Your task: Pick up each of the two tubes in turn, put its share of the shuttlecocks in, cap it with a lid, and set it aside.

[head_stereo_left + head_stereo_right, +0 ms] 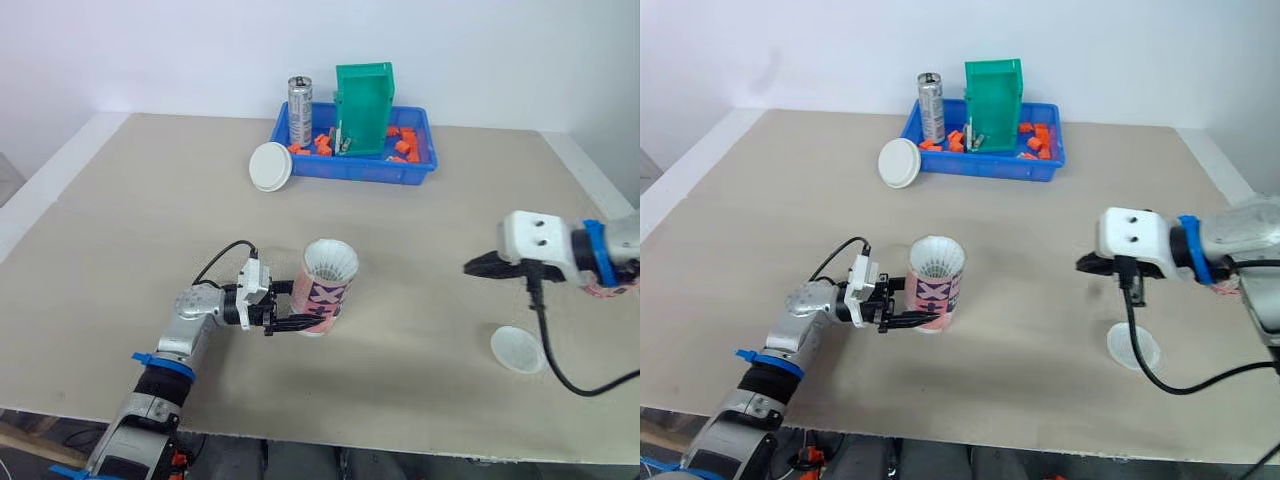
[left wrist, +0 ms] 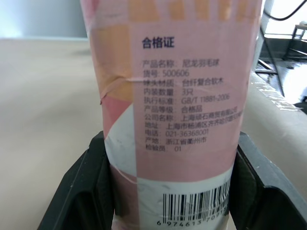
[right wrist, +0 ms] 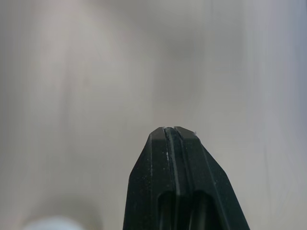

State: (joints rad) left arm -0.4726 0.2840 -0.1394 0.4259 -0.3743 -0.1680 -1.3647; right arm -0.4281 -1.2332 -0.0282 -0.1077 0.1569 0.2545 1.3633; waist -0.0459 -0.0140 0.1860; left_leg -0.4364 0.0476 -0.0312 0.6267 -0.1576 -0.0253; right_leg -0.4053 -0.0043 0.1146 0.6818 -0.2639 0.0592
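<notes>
A pink tube (image 1: pixel 326 298) stands upright on the table, the white skirt of a shuttlecock (image 1: pixel 330 262) showing in its open top. My left gripper (image 1: pixel 298 322) is shut on the tube's lower part; in the left wrist view its fingers (image 2: pixel 86 191) press the labelled tube (image 2: pixel 177 96) from both sides. My right gripper (image 1: pixel 470 267) hovers over the right side of the table, shut and holding nothing, its pads (image 3: pixel 175 139) together. One white lid (image 1: pixel 518 349) lies flat below the right arm. Another white lid (image 1: pixel 270 166) leans against the blue tray.
A blue tray (image 1: pixel 355 172) at the back holds orange pieces, a green bin (image 1: pixel 365 105) and a metal can (image 1: pixel 299 110). Something pink (image 1: pixel 607 291) peeks out behind my right forearm. A black cable (image 1: pixel 548 340) hangs from the right wrist over the lid.
</notes>
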